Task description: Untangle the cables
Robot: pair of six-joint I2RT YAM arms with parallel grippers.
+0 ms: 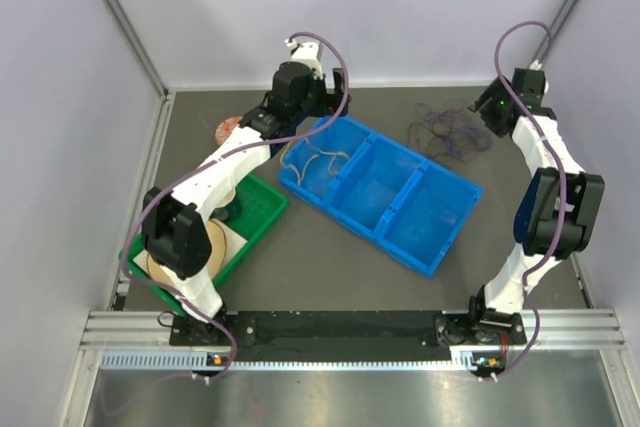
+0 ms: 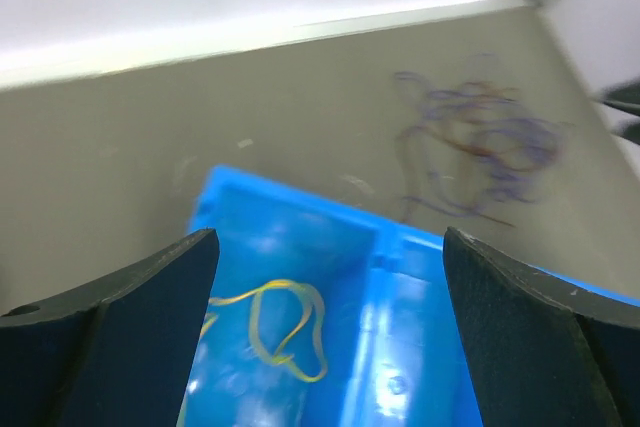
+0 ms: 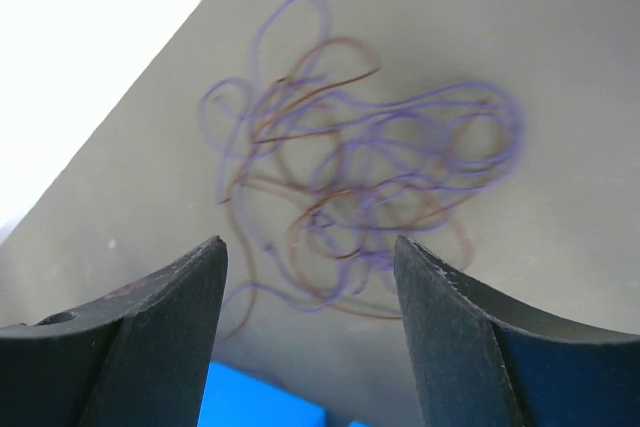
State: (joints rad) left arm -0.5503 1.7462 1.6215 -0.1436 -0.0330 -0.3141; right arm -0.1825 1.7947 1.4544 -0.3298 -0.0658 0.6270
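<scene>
The gripper (image 3: 310, 252) is hovering with its jaws standing apart, nothing sitting between them. Beyond the fingertips, the cables (image 3: 365, 187) are lying in a loose purple-and-brown tangle on the grey table (image 3: 540, 37). A blue bin (image 3: 255, 402) corner is peeking in at the bottom edge.

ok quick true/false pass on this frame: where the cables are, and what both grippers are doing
1. The cream cable lies in an end compartment of the blue bin. True.
2. The purple tangle sits inside the blue bin. False: it lies on the table, outside the bin, off its far side.
3. The left gripper is clamped on the cream cable. False: its jaws are wide open and empty above the bin, with the cable lying loose below.
4. The right gripper is open with nothing between its fingers, pointed at the purple tangle. True.
</scene>
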